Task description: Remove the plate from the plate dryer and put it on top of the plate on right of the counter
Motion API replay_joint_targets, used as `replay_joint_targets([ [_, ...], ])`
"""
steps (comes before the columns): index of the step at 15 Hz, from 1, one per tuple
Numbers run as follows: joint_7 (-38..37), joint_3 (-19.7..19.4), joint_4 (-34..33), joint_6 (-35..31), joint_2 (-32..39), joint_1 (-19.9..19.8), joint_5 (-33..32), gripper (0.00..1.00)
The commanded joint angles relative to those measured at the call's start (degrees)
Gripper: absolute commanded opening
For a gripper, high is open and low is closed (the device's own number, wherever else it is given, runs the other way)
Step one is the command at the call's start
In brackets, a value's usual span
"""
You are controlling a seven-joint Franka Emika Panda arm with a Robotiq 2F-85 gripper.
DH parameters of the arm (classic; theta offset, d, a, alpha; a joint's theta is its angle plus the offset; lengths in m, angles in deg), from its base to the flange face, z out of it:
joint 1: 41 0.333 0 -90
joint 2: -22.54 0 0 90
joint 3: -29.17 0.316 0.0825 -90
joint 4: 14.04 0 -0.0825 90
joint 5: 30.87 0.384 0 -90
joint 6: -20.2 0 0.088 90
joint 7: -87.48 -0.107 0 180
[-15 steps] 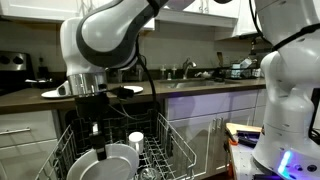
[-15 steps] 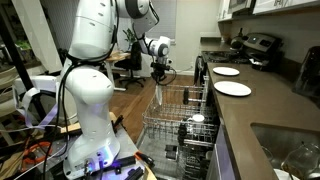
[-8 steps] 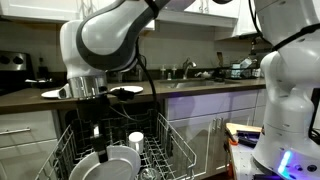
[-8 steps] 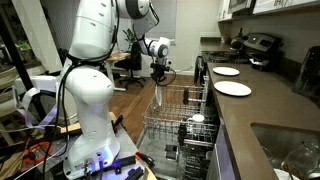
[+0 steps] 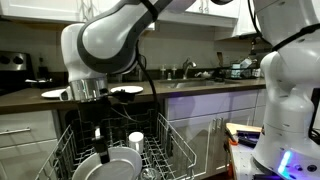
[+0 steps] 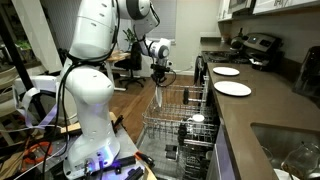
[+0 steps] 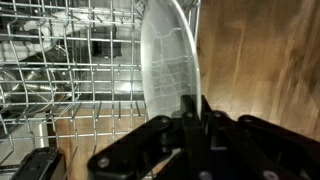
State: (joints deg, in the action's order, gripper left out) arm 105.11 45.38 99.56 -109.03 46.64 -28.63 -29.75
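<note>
While the arm (image 5: 110,40) reaches down over the dryer (image 5: 178,150), the jaws are pinching the plate (image 5: 112,163) by its upper rim.

Left to right, in an exterior view:
- Left counter plate (image 5: 55,93): flat on the counter (image 5: 200,88), behind the dryer's left corner.
- Plate: on edge inside the dryer, left of its middle and tilted a little. Its lower edge is lost among the wires, so I cannot tell whether it rests on the tines.
- Right counter plate (image 5: 125,90): flat on the counter, behind the dryer's middle, partly hidden by the arm.
- Cup (image 5: 136,141): white, upright in the dryer, just right of the plate and apart from it.
- Robot base (image 5: 290,100): right of the dryer, well apart.

Exterior view from the side: the plate (image 6: 160,98) shows as a thin pale sliver at the dryer's (image 6: 186,125) outer end, hanging straight below the wrist. The cup (image 6: 197,119) sits deeper in the dryer. Both counter plates lie beyond the dryer's far side.

Wrist view: the dryer wires (image 7: 60,60) fill the left. The plate (image 7: 165,60) is seen at a slant at centre, with the dark fingers (image 7: 187,112) closed on either face of its rim. The wood floor (image 7: 270,60) shows right of the dryer.
</note>
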Motion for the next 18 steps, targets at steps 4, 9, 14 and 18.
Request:
replay_joint_targets([
  [4, -3.91, -0.96, 0.99, 1.60, -3.06, 1.51, -2.31, 0.02],
  [9, -7.52, -1.66, 1.13, 2.84, -4.47, 2.58, -4.05, 0.02],
  [14, -12.86, -2.89, 0.55, 5.55, -5.40, 4.28, -7.26, 0.02],
  [18, -12.47, -2.84, -0.17, 4.60, -3.66, 3.69, -7.63, 0.07],
])
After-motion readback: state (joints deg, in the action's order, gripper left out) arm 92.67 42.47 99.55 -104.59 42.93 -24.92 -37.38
